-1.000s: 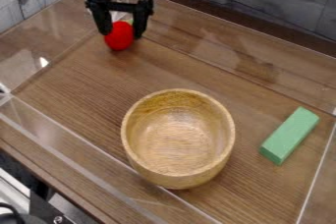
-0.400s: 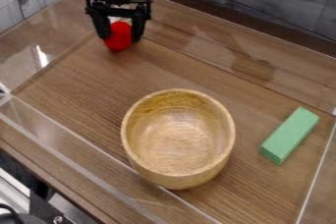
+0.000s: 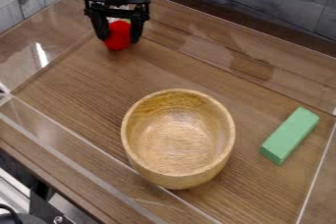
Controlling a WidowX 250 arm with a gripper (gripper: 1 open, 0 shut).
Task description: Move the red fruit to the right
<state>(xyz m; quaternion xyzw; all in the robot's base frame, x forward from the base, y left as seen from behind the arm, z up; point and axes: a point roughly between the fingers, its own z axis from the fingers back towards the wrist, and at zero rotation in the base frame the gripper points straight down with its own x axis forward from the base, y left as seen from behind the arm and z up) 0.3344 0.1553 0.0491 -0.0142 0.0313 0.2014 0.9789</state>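
The gripper [image 3: 118, 31] is hanging at the far left of the table [image 3: 92, 90], pointing straight down, with its two black fingers [image 3: 96, 27] spread wide. The red fruit [image 3: 118, 35] is sitting on the wood right between those fingers, one finger standing on each side of it. The jaws are standing released, not clenched on the fruit; whether the fingers are brushing its sides is too fine to tell from here. The fruit is resting on the tabletop, at the far left, well apart from everything else.

Nearer to me, around the middle of the table, a wooden bowl [image 3: 179, 138] is sitting upright with nothing in it. To its right, near the right edge, a green block [image 3: 290, 135] is lying flat, angled so its far end is pointing up and to the right. A clear low wall [image 3: 79, 144] is running around the table edge.
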